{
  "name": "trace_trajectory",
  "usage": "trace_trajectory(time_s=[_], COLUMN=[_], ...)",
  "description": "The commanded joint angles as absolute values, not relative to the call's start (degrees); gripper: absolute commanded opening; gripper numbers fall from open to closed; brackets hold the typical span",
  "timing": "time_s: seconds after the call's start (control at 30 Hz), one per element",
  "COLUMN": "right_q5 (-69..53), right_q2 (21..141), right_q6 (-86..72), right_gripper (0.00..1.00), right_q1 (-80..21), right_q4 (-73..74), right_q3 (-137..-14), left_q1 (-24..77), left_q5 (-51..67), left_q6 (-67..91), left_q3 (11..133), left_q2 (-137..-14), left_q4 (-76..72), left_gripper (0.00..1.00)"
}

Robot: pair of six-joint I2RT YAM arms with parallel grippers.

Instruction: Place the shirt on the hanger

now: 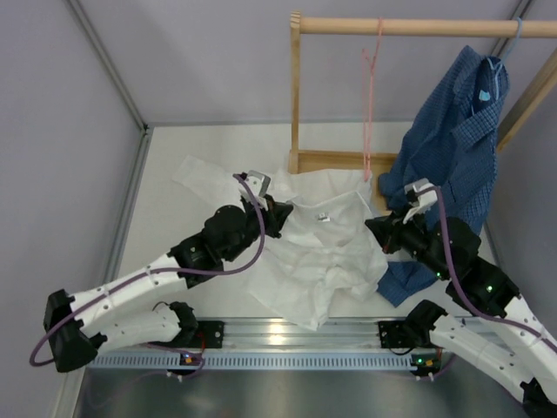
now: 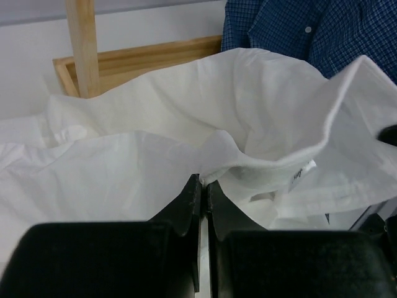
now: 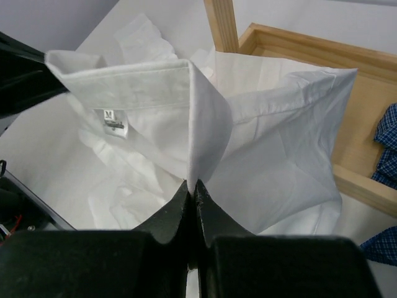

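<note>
Grippers hold a large white thin-fabric collared shirt [image 1: 313,261] up by its collar: left gripper [image 2: 203,186] clamped on one end, right gripper [image 3: 192,186] pinching the other. Its body lies crumpled on a white table [image 1: 165,218], beneath a thin pink wire hanger [image 1: 369,104] hooked on a wooden rail [image 1: 418,26].

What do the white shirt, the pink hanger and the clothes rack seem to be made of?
The white collared shirt looks like thin, matte woven fabric, perhaps cotton: it folds in soft creases. The thin pink hanger seems to be coated wire, judging by its slender bent line. The pale rack frame looks like bare wood, with visible grain.
</note>
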State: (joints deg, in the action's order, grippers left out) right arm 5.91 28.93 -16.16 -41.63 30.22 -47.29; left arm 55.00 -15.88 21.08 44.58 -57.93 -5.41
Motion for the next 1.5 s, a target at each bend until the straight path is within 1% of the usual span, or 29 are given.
trace_trajectory(time_s=[0.0, 0.1, 0.17, 0.2, 0.27, 0.33, 0.4, 0.43, 0.47, 0.5, 0.53, 0.63, 0.7, 0.77, 0.83, 0.9, 1.0, 1.07, 1.17, 1.2, 1.23, 1.4, 1.47], right_q5=[5.81, 6.32, 8.77, 10.62, 10.55, 8.36, 5.55, 3.88, 1.61, -3.20, -4.99, -9.92, -11.16, -13.00, -19.05, -22.31, -19.52, -19.86, -24.42, -25.22, -25.57, -26.02, -26.98], right_q2=[31.81, 31.38, 30.85, 30.68, 29.72, 28.31, 24.80, 23.65, 21.64, 21.10, 20.92, 23.81, 29.25, 35.20, 38.83, 43.67, 49.38, 53.93, 59.83, 60.98, 61.87, 63.81, 65.03], right_q6=[-16.43, -16.61, -17.05, -17.31, -17.93, -17.93, -17.67, -17.40, -17.05, -16.27, -15.13, -13.19, -11.96, -10.11, -8.71, -6.78, -2.48, -0.97, 3.16, 4.21, 4.74, 6.94, 7.38], right_gripper=[0.00, 0.00, 0.01, 0.02, 0.05, 0.05, 0.09, 0.12, 0.25, 0.31, 0.43, 0.53, 0.60, 0.63, 0.66, 0.67, 0.68, 0.68, 0.66, 0.64, 0.59, 0.55, 0.40], right_q1=[-42.10, -42.10, -42.10, -42.10, -42.19, -42.10, -42.01, -42.10, -42.10, -42.10, -42.10, -42.10, -42.10, -42.10, -42.36, -43.76, -45.70, -45.79, -45.97, -46.14, -46.14, -46.23, -46.23], right_q4=[26.46, 25.58, 25.84, 26.80, 27.77, 28.74, 29.09, 28.92, 28.57, 27.96, 27.08, 25.58, 25.31, 24.53, 22.77, 19.71, 18.03, 16.79, 16.35, 16.35, 16.09, 9.94, 9.05], right_q3=[-48.07, -47.90, -47.20, -46.07, -44.22, -41.14, -39.56, -39.46, -39.55, -40.33, -41.04, -44.29, -47.09, -48.69, -50.18, -50.80, -52.72, -53.78, -57.03, -57.30, -57.39, -53.62, -54.05], left_q1=[59.66, 62.48, 62.49, 62.49, 62.49, 62.49, 62.58, 62.49, 62.49, 62.49, 62.49, 62.49, 62.49, 62.49, 62.49, 62.49, 62.58, 62.49, 62.49, 62.49, 62.49, 62.49, 62.58], left_q5=[-21.61, -21.71, -23.10, -23.64, -22.94, -22.94, -23.38, -22.86, -21.46, -21.01, -20.40, -18.64, -18.11, -17.05, -16.53, -16.61, -15.65, -15.12, -15.03, -15.12, -15.20, -16.08, -16.00], left_q6=[20.30, 21.79, 23.98, 26.17, 28.20, 30.84, 31.90, 31.73, 31.47, 31.03, 30.76, 30.50, 30.32, 30.32, 30.41, 30.15, 29.71, 29.62, 29.27, 29.27, 29.09, 27.34, 26.64], left_q3=[54.53, 62.37, 63.89, 63.98, 61.88, 58.82, 57.40, 56.87, 56.34, 56.25, 56.25, 56.25, 56.16, 56.08, 56.25, 56.77, 57.04, 57.04, 56.78, 56.78, 56.78, 58.09, 58.53], left_q2=[-55.81, -56.51, -57.47, -57.65, -58.18, -58.36, -58.27, -58.27, -58.27, -58.18, -58.10, -57.13, -56.26, -55.81, -55.37, -55.37, -55.28, -55.20, -54.41, -54.06, -53.79, -52.30, -52.47], left_q4=[13.11, 24.82, 28.98, 31.53, 32.78, 33.57, 34.10, 34.10, 34.10, 34.10, 34.10, 34.10, 34.10, 34.10, 34.10, 34.19, 34.10, 34.01, 34.10, 34.10, 34.19, 34.80, 34.80], left_gripper=[0.00, 0.00, 0.00, 0.00, 0.00, 0.00, 0.00, 0.00, 0.00, 0.00, 0.00, 0.00, 0.00, 0.00, 0.00, 0.00, 0.00, 0.00, 0.00, 0.00, 0.00, 0.00, 0.00])
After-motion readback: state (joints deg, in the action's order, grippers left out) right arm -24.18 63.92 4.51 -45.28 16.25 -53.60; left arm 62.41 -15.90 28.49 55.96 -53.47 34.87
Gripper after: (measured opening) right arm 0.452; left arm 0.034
